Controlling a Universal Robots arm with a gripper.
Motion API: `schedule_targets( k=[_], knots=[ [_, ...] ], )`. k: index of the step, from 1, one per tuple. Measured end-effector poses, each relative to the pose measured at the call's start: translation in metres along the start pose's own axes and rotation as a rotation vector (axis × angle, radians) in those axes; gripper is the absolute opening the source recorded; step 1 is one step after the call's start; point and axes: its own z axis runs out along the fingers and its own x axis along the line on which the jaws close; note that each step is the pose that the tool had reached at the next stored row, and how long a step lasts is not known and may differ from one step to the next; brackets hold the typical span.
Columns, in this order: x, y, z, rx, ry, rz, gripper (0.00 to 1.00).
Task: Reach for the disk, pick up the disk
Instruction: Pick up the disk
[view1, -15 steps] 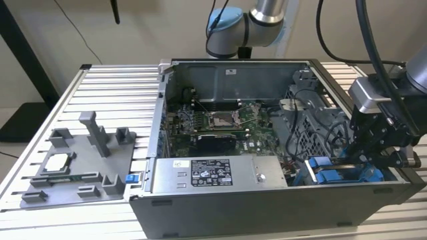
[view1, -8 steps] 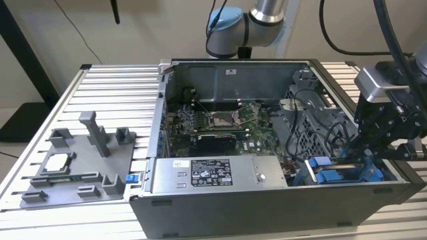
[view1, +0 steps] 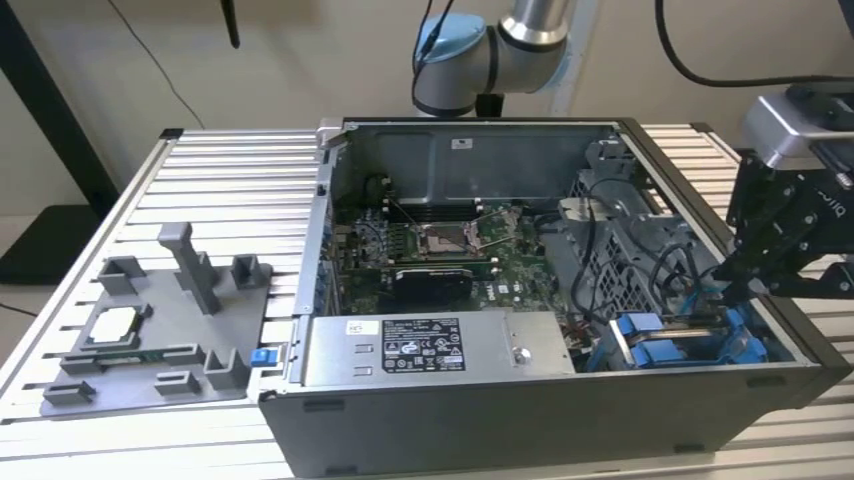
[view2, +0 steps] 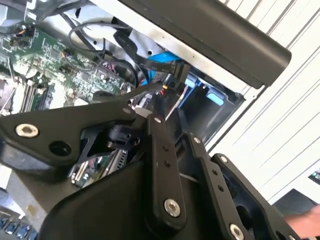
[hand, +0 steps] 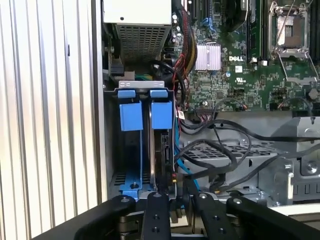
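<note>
The disk (hand: 164, 150) stands on edge in the drive bay of the open computer case (view1: 534, 420), its blue carrier tab (hand: 161, 116) on top, next to a second blue carrier (hand: 131, 116). In the exterior view the blue carriers (view1: 654, 345) sit in the case's near corner on the exterior view's right. My gripper (view1: 731, 290) hangs just above that bay. In the first wrist view the gripper (hand: 176, 200) lines up with the disk's edge, fingers (hand: 155, 215) apart and holding nothing. The second wrist view looks past the gripper (view2: 167, 112) down at the blue frame (view2: 165, 62).
Black cables (hand: 220, 150) cross the metal cage beside the bay. The motherboard (view1: 441, 250) fills the case's middle, and a grey labelled box (view1: 407, 350) lies along the near wall. A grey fixture tray (view1: 147, 330) holding a small chip (view1: 114, 325) rests on the slatted table (view1: 200, 200).
</note>
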Motion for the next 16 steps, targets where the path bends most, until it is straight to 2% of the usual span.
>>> schedule_targets(
  k=[10, 13, 16],
  knots=[
    [-0.0019, -0.0382, -0.001, -0.0326, 0.0011, 0.004, 1.0],
    [-0.0014, -0.0424, -0.001, -0.0447, 0.0016, 0.006, 1.0],
    [0.0048, -0.0458, -0.0009, -0.0613, 0.0024, 0.008, 1.0]
  ],
)
